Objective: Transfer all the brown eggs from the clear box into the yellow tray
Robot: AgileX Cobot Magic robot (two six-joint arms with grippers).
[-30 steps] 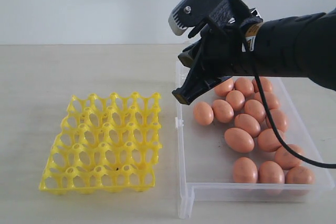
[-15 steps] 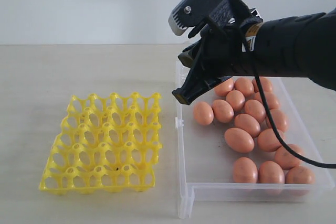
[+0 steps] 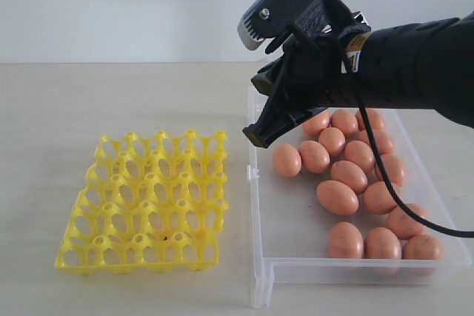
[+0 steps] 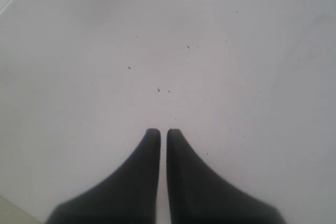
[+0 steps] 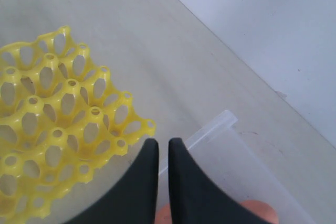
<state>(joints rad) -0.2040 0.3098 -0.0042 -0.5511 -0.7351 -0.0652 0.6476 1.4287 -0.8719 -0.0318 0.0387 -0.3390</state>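
Brown eggs (image 3: 337, 197), smooth orange-brown ovals, all lie loose in the clear shallow plastic box (image 3: 290, 216). They sit just below & behind the right gripper (image 3: 255, 137) tips, bunched toward the arm side, many touching. The yellow openwork plastic egg tray (image 3: 144, 197) sits ahead of the tips, apart from the box, every cup empty. Task prob. not begun.

Risks, as I judge:
- Going down w/ jaws as they are would jab a shell or knock the box wall right under the tips.
- Eggs are packed tight, so a finger pushed btwn them could shove or crack neighbours.
- Smooth ovals may slip or roll.
- The light tray could shift, or an egg land on a post.

Right gripper: jaws together, only a thin slit, holding & touching nothing, hanging above the box edge. Left gripper (image 4: 163, 132): jaws likewise near-together, empty, over a bare pale surface.
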